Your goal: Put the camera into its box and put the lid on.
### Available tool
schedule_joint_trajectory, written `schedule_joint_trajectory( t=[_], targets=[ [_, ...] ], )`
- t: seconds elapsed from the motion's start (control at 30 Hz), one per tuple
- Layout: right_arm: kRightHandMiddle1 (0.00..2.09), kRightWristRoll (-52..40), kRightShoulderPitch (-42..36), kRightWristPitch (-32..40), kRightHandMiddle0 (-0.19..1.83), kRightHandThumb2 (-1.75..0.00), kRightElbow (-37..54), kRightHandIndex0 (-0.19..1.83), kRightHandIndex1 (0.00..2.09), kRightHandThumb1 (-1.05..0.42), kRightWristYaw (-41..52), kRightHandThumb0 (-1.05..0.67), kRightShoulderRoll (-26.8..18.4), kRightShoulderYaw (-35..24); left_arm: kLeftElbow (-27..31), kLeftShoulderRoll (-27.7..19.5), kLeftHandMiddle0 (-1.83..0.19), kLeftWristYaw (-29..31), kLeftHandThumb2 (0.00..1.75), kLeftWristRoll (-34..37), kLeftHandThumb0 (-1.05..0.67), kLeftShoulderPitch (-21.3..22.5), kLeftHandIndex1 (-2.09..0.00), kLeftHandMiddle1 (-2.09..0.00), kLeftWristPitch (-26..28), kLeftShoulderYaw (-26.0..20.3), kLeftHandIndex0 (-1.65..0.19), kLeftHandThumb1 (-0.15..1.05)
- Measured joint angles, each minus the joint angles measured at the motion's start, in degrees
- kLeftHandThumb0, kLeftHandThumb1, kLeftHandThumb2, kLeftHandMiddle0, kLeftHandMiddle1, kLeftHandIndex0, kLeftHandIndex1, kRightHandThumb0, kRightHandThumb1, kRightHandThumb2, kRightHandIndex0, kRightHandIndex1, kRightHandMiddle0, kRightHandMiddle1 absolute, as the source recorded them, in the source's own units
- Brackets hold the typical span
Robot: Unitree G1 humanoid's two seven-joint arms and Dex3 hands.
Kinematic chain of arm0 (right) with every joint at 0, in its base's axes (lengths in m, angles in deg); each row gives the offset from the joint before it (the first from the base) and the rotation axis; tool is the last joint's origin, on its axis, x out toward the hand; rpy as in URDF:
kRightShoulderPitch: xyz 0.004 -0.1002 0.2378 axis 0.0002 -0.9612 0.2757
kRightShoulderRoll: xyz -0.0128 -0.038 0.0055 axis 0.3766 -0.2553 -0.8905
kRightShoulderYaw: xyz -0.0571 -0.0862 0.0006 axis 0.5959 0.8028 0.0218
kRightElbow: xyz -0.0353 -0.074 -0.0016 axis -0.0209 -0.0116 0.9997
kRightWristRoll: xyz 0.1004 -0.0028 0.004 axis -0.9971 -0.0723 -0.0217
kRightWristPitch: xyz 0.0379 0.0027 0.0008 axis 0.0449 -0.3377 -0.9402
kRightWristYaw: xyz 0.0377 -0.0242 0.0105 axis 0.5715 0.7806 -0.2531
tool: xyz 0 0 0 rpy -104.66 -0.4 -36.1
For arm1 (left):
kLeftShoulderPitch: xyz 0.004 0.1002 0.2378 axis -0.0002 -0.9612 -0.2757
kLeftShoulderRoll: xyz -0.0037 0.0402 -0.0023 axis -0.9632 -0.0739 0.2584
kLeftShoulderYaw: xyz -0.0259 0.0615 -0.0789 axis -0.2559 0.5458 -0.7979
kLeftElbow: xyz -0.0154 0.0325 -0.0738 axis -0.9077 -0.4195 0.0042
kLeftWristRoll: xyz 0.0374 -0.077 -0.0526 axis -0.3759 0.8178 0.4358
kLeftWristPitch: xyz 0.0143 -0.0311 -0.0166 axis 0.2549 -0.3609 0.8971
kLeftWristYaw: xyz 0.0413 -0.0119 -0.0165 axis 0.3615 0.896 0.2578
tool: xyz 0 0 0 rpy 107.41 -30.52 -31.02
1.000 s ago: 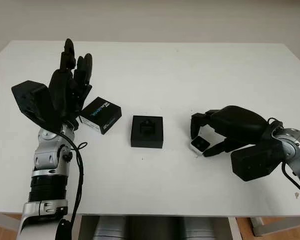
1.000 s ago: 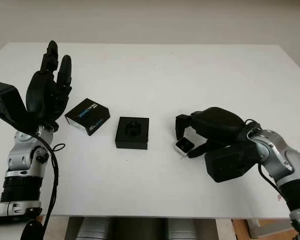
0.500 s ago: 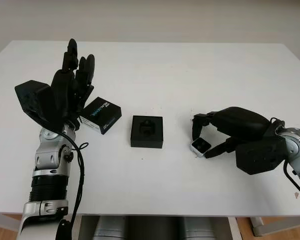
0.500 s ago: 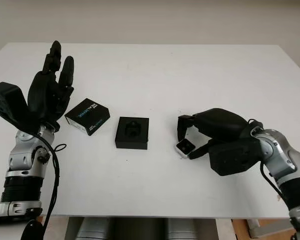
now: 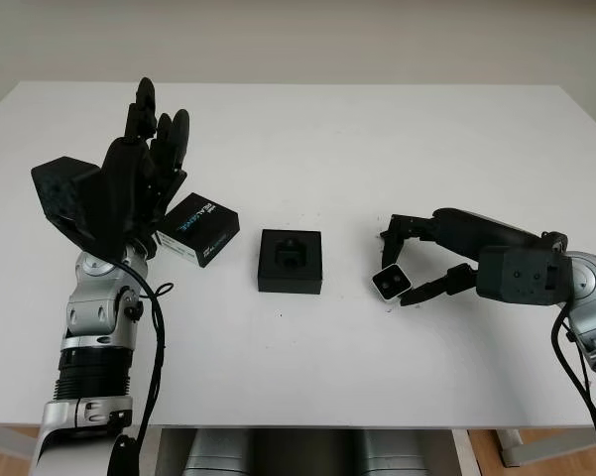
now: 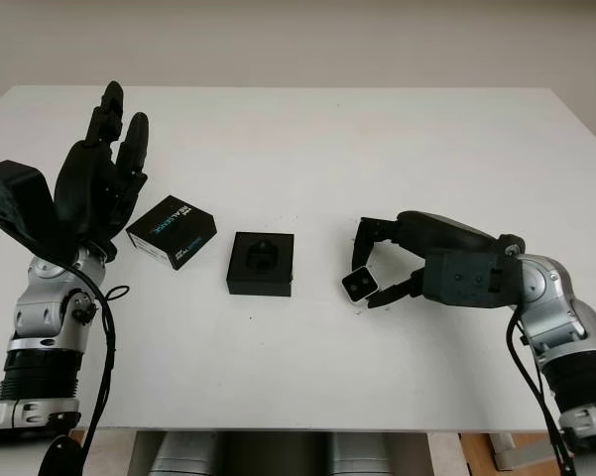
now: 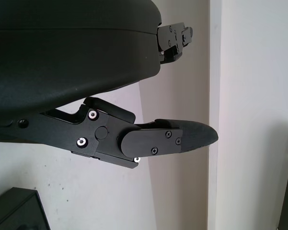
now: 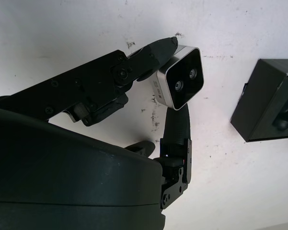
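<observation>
A small silver camera [image 5: 389, 284] with a black two-lens face is pinched in my right hand [image 5: 407, 266], right of centre on the white table [image 5: 377, 149]; up close, the camera [image 8: 178, 84] sits between the fingertips [image 8: 163, 48]. The open black box [image 5: 290, 261], with a moulded insert, stands a short way left of the camera. Its lid [image 5: 199, 228], black with blue-white lettering, lies further left. My left hand [image 5: 139, 169] is open and raised upright just left of the lid.
The table's front edge [image 5: 307, 424] runs close below both arms. Bare white tabletop stretches behind the box and lid to the far edge.
My right hand has turned so its fingers point left, and it has tipped the camera up off the table. The left hand has barely moved.
</observation>
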Motion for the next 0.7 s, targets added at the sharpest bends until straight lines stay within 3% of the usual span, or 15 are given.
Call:
schedule_joint_trajectory(
  t=[0.47, 0.7],
  targets=[
    [1.67, -3.05, -0.14, -0.75, 0.34, -0.05, -0.13, 0.20, 0.13, -0.92, -5.03, -0.42, 2.48, -3.66, 0.00, -0.35, 0.15, 0.69, 0.42, 0.00, -0.61, -0.01, -0.05, -0.05, 0.59, -0.08, 0.17, 1.05],
    [1.67, -6.12, -0.14, 1.55, 0.29, -0.06, 2.81, 0.11, 0.06, -0.96, -7.49, -0.45, 6.87, -5.86, -0.03, -1.13, 0.14, 1.08, 0.42, -0.01, -0.63, -0.01, -0.06, -0.06, 0.58, -0.09, 0.16, 1.05]
  ],
)
